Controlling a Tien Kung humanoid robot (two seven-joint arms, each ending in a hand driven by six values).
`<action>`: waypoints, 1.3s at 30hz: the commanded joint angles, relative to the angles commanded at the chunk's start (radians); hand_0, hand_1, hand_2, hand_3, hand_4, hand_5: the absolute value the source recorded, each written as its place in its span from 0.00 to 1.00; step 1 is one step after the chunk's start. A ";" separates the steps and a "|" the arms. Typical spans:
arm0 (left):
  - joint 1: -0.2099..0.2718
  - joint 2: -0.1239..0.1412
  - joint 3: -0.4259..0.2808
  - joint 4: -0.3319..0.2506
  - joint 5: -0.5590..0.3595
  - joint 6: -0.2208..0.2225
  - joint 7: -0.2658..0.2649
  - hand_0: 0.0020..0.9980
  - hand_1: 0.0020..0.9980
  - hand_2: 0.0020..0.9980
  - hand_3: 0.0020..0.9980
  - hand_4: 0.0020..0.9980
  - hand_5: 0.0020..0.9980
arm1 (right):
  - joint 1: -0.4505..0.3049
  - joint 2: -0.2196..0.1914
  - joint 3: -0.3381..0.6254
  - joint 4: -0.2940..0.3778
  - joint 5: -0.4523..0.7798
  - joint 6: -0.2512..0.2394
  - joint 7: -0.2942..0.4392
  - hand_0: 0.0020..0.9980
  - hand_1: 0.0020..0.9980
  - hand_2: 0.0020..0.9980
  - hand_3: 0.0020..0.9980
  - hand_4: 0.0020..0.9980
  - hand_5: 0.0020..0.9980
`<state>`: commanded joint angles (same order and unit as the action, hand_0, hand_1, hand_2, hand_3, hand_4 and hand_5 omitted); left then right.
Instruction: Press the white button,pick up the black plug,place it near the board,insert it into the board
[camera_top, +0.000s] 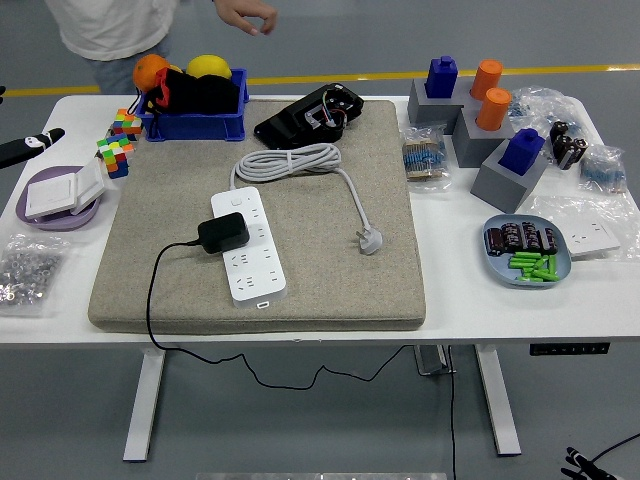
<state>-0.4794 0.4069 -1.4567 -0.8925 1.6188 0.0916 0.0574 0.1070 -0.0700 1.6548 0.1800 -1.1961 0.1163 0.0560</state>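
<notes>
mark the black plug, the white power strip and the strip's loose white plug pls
black plug (223, 232), head view: top of its body, sitting on the strip.
white power strip (255, 262), head view: bare socket face below the black plug.
loose white plug (370, 240), head view: plug head at the cable's end, on the grey mat.

mat: rough felt-like cloth | board: smooth white plastic | plug: matt black

One high head view, facing forward and down over the whole white table, near edge lowest.
</notes>
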 joint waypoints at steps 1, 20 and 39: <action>0.002 0.000 0.003 0.001 -0.003 -0.002 0.004 0.98 1.00 1.00 0.99 0.96 0.40 | 0.001 0.000 0.002 0.000 -0.001 0.000 0.000 0.78 0.66 0.64 0.62 0.71 0.46; -0.002 0.022 0.084 0.015 -0.065 -0.009 0.008 0.97 1.00 0.98 0.97 0.90 0.26 | 0.014 -0.017 -0.007 0.000 0.005 0.006 -0.002 0.78 0.66 0.64 0.62 0.71 0.46; -0.008 0.027 0.113 0.007 -0.072 -0.013 0.016 0.97 1.00 0.97 0.96 0.89 0.25 | 0.011 -0.019 0.002 0.000 0.007 -0.002 0.000 0.78 0.69 0.65 0.63 0.72 0.47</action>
<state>-0.4876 0.4339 -1.3439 -0.8853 1.5471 0.0785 0.0731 0.1179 -0.0895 1.6573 0.1800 -1.1895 0.1141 0.0564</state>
